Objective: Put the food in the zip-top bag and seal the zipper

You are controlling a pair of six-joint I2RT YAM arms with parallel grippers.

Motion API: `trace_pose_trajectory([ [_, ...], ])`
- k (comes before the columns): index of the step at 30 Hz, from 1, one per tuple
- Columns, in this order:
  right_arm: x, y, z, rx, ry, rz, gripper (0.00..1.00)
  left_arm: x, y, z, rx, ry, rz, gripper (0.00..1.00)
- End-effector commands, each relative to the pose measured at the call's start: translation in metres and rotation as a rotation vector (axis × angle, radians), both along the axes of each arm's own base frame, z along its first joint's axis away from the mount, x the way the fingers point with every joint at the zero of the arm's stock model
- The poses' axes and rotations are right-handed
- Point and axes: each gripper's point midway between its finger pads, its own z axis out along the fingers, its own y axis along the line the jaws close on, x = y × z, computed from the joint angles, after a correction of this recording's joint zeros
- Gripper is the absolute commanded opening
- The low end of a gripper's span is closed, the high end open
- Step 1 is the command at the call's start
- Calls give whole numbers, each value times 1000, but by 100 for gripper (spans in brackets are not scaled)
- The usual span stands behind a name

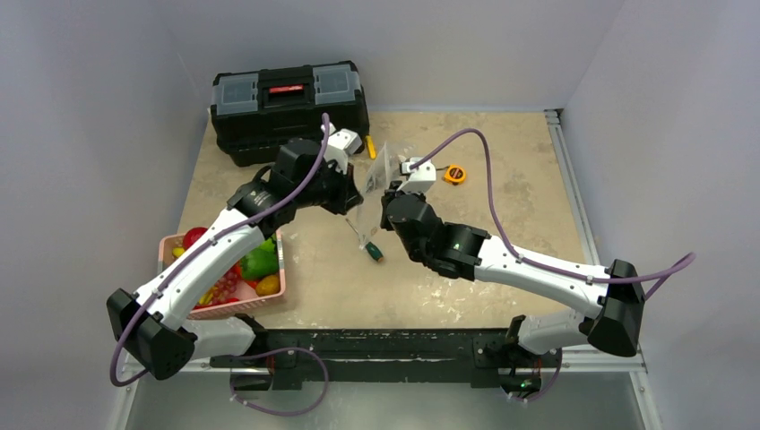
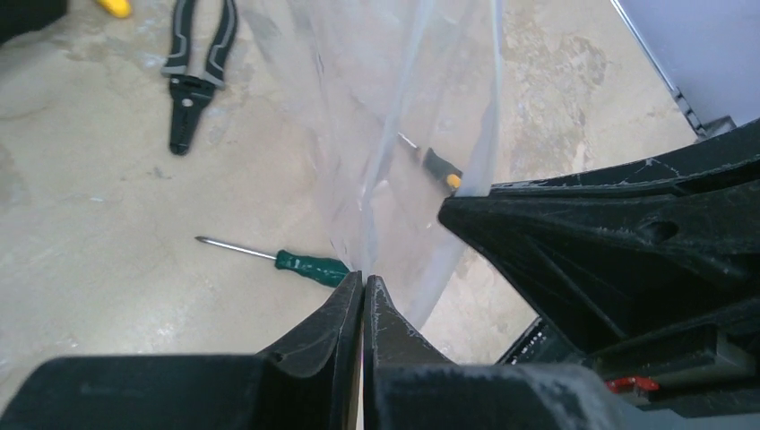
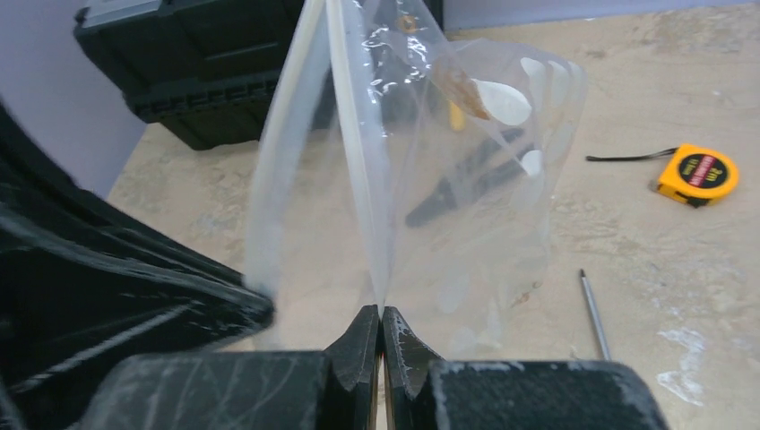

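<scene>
Closed tight on the zip-top bag (image 3: 466,179), aloft mid-table: left gripper (image 2: 363,288), right gripper (image 3: 381,315) — zipper (image 3: 354,152) rising from right fingertips; food (image 1: 255,264) well left in basket (image 1: 280,269), nearest left arm.

Clear white-dotted bag (image 3: 430,215), pink basket (image 1: 280,273)

Soft, even light falls from above in the top view: the beige table (image 1: 448,260) is uniformly lit, with only faint, blurred shadows beneath the arms, while the black toolbox (image 1: 287,112) remains clearly visible. Both wrist views are bright but less crisp. The close black fingers of the left gripper (image 2: 363,285) and right gripper (image 3: 381,315) are underexposed and slightly blurred. White glare streaks the zip-top bag (image 3: 448,197) along its zipper (image 3: 354,179); through the plastic, a screwdriver (image 2: 439,168) looks hazy
</scene>
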Motion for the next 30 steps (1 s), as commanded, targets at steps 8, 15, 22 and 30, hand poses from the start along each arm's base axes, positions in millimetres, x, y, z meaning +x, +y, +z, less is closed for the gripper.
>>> trace_pose_trajectory([
  [8, 8, -53, 8, -181, -63, -209, 0, 23, 48, 42, 1, -214, 291, 0],
  [15, 6, -59, 9, -173, -65, -216, 0, 20, 45, 44, -16, -219, 273, 0],
  [22, 2, -42, 11, -123, -69, -114, 3, 9, 25, 51, -98, -205, 166, 0],
  [30, 9, -30, 13, -109, -71, -126, 30, -1, 9, 54, -162, -184, 79, 0],
])
